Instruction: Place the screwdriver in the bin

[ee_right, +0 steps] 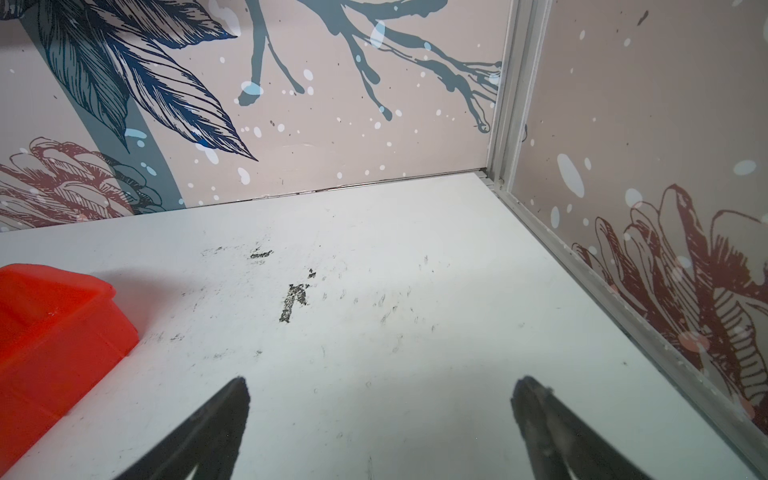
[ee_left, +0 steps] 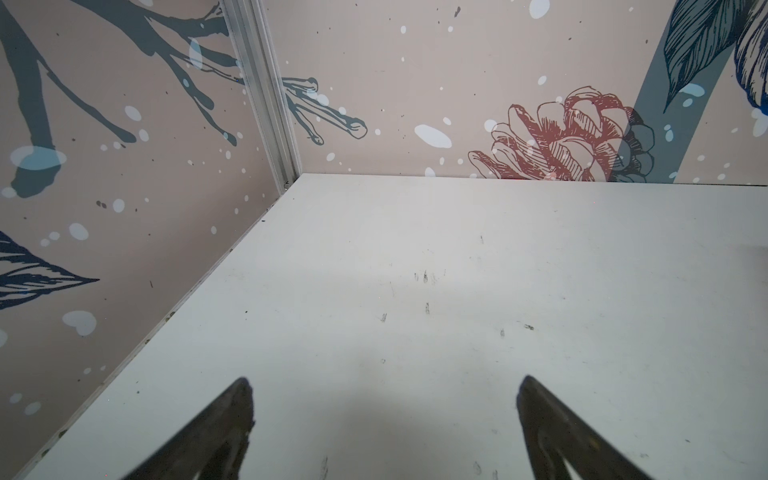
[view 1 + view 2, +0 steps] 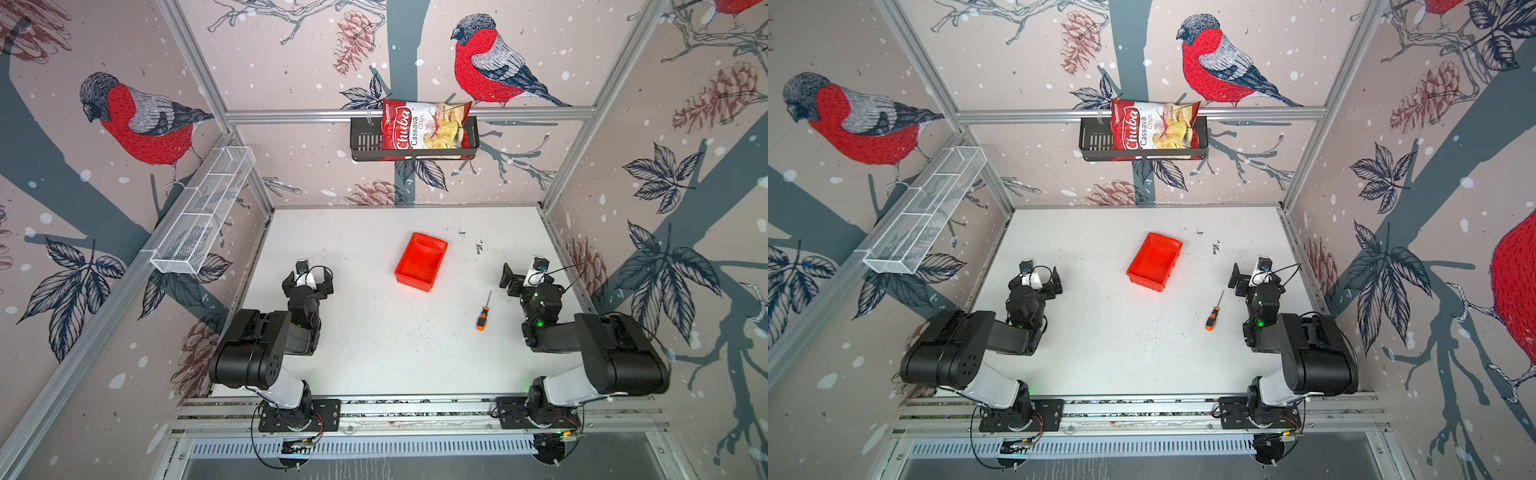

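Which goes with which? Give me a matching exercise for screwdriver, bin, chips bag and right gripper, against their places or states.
Things: 1 screwdriver; 2 bin; 3 chips bag; 4 right gripper.
States: a in the black wall basket; b jaws open, holding nothing; c on the table, outside the bin; d empty, mid-table.
Pairs: 1-c; 2-d; 3-a; 4-b.

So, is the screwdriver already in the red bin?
No, in a top view the screwdriver lies on the white table, apart from the empty bin.
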Motion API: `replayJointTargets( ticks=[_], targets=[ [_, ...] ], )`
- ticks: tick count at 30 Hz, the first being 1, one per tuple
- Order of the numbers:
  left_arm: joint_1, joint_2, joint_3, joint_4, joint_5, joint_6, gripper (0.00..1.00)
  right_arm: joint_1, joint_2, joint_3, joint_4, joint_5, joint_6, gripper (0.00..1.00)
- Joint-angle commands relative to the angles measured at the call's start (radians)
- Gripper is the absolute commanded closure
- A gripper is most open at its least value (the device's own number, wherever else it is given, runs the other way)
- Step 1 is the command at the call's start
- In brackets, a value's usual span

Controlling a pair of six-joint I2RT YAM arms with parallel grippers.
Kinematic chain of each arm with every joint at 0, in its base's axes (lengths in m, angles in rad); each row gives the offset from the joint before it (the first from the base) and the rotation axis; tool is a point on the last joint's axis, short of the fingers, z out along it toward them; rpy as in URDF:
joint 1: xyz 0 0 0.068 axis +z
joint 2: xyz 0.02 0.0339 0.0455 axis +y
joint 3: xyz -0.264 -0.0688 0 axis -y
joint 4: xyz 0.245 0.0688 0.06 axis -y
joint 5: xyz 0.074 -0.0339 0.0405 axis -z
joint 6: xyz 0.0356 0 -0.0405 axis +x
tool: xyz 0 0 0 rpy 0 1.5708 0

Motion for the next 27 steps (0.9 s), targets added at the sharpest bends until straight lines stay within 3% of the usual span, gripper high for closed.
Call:
replayJointTargets(
  ticks=[1, 14, 18, 23, 27],
  targets=[
    [0.002, -0.001, 0.003, 0.063, 0.008, -0.006, 0.03, -0.001, 0.001, 0.005, 0.012, -0.003, 0.015, 0.00],
    [-0.001, -0.014, 0.001, 0.061, 0.011, 0.000, 0.03, 0.008, -0.003, 0.004, 0.014, 0.033, 0.018, 0.00],
    [-0.014, -0.101, 0.025, -0.056, 0.026, 0.028, 0.03, 0.030, -0.046, 0.015, -0.039, 0.056, -0.002, 0.00],
    [-0.081, -0.220, 0.048, -0.193, -0.060, 0.066, 0.03, 0.067, -0.140, 0.035, -0.163, 0.133, -0.005, 0.00],
    [-0.134, -0.296, 0.113, -0.368, -0.072, 0.082, 0.03, 0.106, -0.229, 0.062, -0.311, 0.225, 0.073, 0.01]
  ],
)
